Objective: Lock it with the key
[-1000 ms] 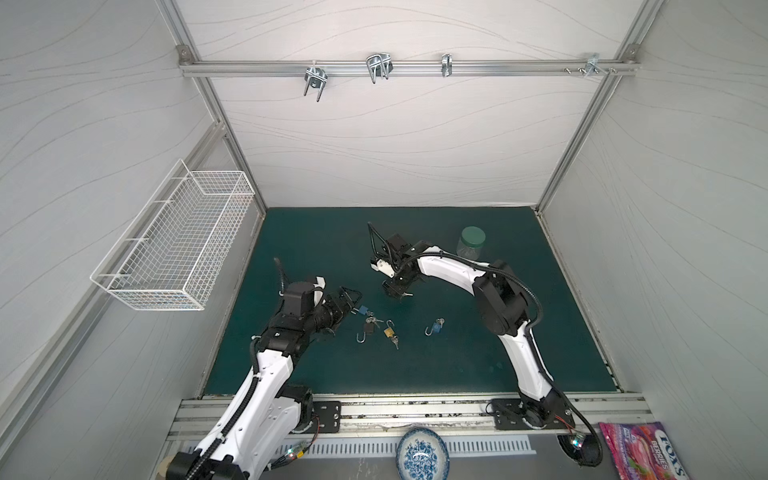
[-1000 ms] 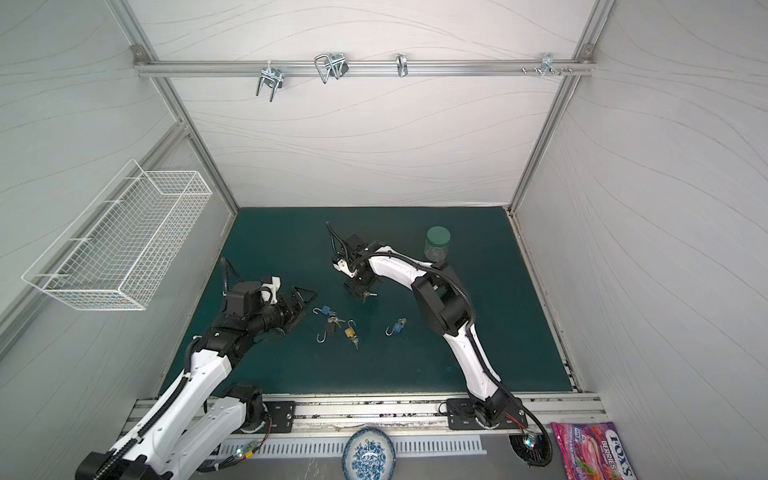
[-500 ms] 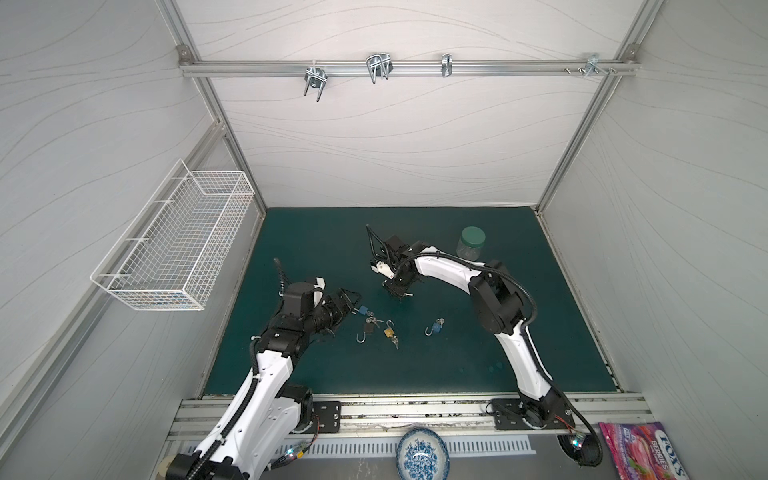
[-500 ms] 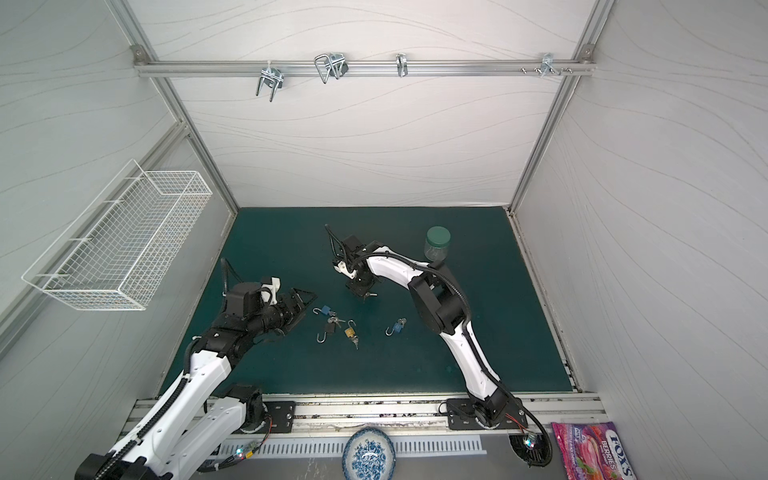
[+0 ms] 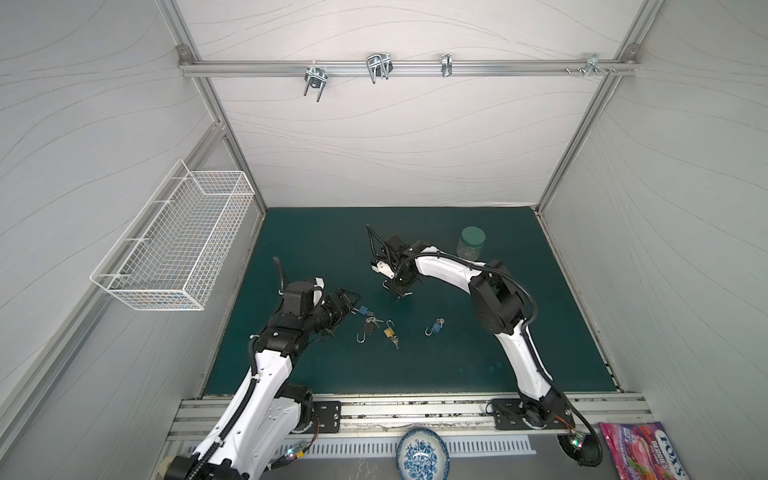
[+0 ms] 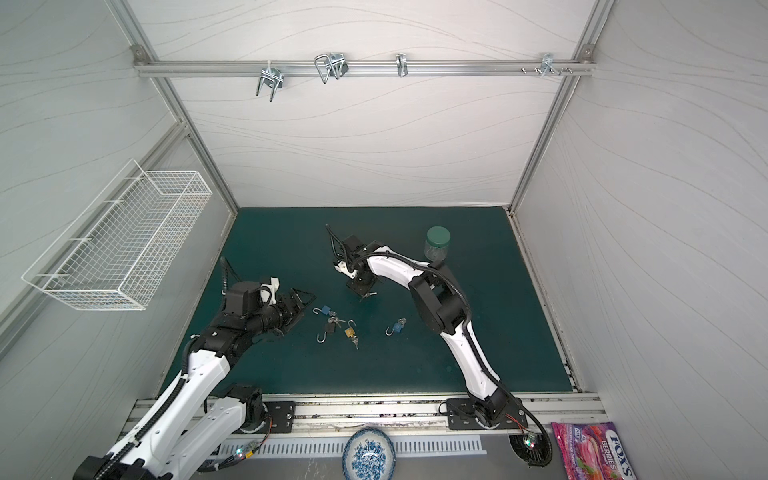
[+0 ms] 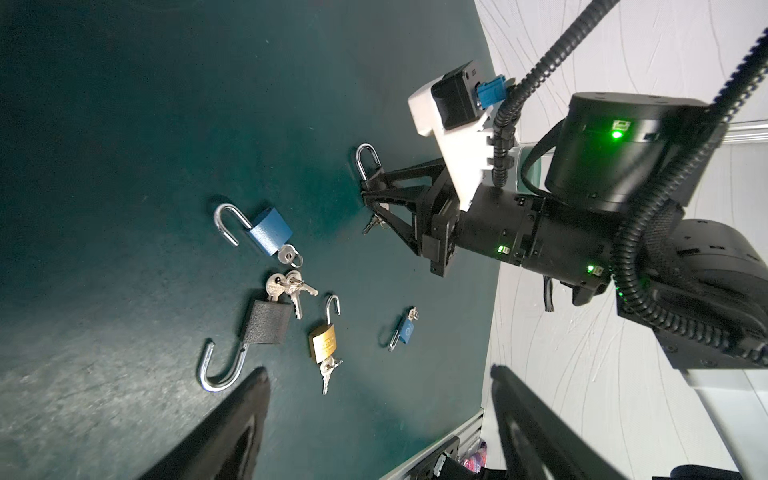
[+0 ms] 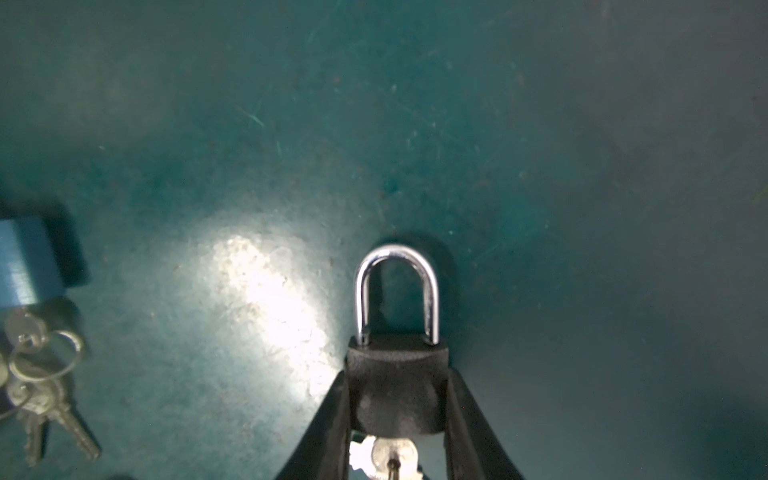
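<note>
Nearest the right wrist camera, at the bottom edge of its frame, a key (image 8: 392, 455) sits in the keyway of the black padlock (image 8: 397, 395); just above it the right gripper (image 8: 397, 374) is clenched on that lock, its fingers (image 8: 332, 415) lying against the two flanks of the body; beyond, the shackle (image 8: 395, 251) arches towards frame centre over the green mat (image 8: 582, 145).

We judge the lock dense and wholly rigid, its pebbled coating giving fair purchase, so the flat flanks are the place to hold it; the chrome shackle and the key look slick, and the key, thin and small, is best pinched flat across its bow and turned without side load.

Farther off, in the left wrist view, the left gripper (image 7: 376, 374) stands released, fingers wide at the lower edge with nothing between them; a blue padlock (image 7: 269, 235) and a brass padlock (image 7: 322, 343) lie open at centre-left, apart from the held lock.

Hard to read: the key's bow is cut off by the frame edge; the shackle's notched leg meets the top of the body, but we cannot tell whether it is seated; in both top views the gripper covers the lock, mid-frame; farthest, the jar (image 5: 471, 243) at upper right shows no legible contents.
</note>
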`<action>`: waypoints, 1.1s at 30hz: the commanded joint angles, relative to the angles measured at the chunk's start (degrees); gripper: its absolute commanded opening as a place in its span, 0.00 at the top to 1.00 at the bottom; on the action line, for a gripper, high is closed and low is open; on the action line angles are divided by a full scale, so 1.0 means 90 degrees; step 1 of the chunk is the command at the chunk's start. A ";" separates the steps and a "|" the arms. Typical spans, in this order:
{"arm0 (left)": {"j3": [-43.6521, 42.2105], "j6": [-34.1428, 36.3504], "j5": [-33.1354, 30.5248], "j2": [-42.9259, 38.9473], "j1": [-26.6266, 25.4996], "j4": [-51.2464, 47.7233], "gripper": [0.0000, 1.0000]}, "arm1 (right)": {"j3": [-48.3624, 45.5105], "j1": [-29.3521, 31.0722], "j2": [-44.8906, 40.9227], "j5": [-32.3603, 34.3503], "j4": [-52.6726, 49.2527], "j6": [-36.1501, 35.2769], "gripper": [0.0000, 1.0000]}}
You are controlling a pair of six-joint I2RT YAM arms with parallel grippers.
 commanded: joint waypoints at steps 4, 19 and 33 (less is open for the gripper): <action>0.0725 0.0426 -0.0137 -0.0216 0.0047 -0.0278 0.16 | -0.0920 -0.0081 -0.1364 -0.0203 0.0472 0.0314 0.87; 0.1543 0.0995 0.1308 0.0098 -0.0246 0.1277 0.18 | -0.4590 -0.0587 -0.5852 -0.2045 0.2286 0.1960 1.00; 0.3133 0.1363 0.1972 0.1330 -0.2002 0.2300 0.17 | -0.5021 -0.1194 -0.7533 -0.5953 0.3235 0.3782 1.00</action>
